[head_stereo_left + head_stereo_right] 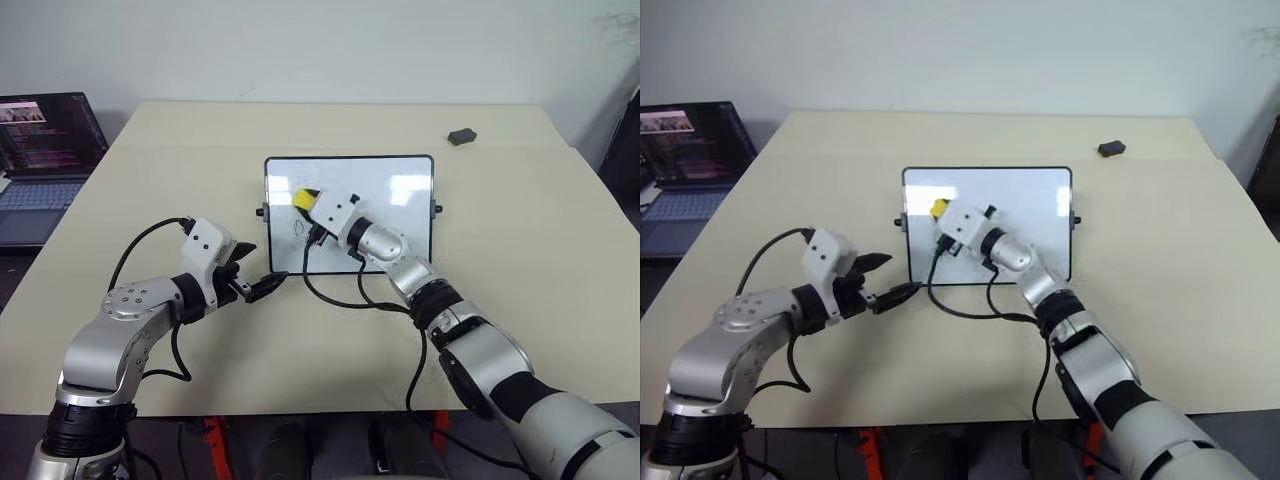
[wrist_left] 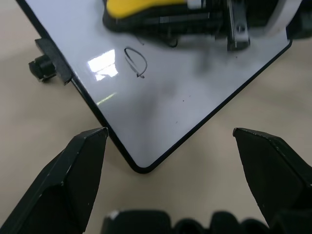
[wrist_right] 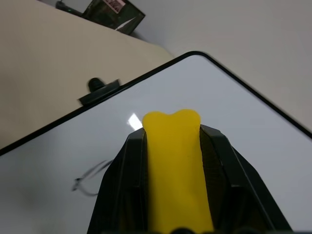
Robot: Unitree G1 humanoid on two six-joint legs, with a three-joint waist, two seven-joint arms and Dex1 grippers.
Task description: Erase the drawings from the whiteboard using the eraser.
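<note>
Eraser (image 3: 173, 165) between right jaws

Both arms are built of rounded silver-grey metal segments joined by black ribbed collars, with the right forearm thickening to a black-and-silver elbow. Each wrist carries a white boxy camera housing marked by small dark screws, and loose black cables loop from the housings back along the forearms. The left gripper (image 1: 262, 287) and right gripper (image 3: 173, 146) have matte black, wedge-shaped fingers.
</note>
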